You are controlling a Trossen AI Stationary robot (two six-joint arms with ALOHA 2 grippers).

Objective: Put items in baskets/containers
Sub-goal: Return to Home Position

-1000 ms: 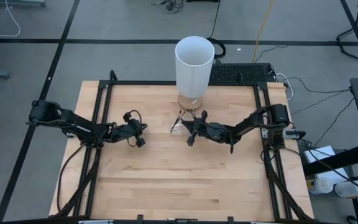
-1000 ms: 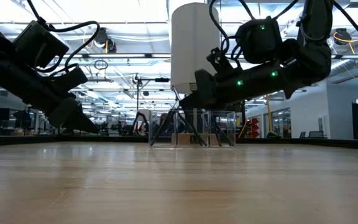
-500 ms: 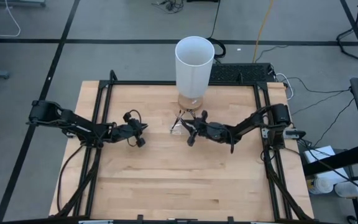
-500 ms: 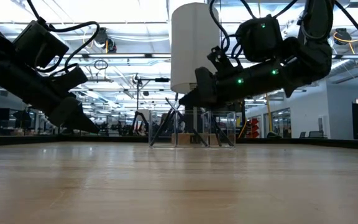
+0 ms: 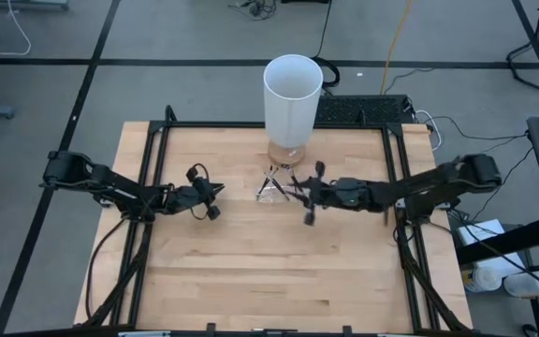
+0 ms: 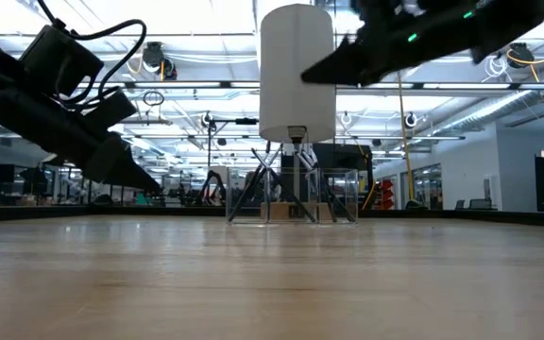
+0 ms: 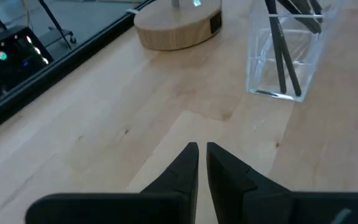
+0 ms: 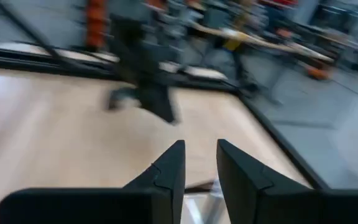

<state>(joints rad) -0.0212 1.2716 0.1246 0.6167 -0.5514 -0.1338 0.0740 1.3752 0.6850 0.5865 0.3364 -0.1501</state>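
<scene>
- High view: clear container (image 5: 269, 192) sits mid-bench, toward the far edge, just beside the white cylinder's (image 5: 293, 94) wooden base.
- Dark sticks (image 7: 279, 62) lean inside it.
- Right end effector (image 8: 201, 144): raised, right of the container; narrowly parted, empty.
- Left end effector (image 7: 201, 148): toward the left edge; fingers nearly touching, empty.

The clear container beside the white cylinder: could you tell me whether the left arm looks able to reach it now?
Probably yes. Only bare table lies between the left gripper and the clear container, as the left wrist view shows; the right gripper hangs raised on its far side.
</scene>
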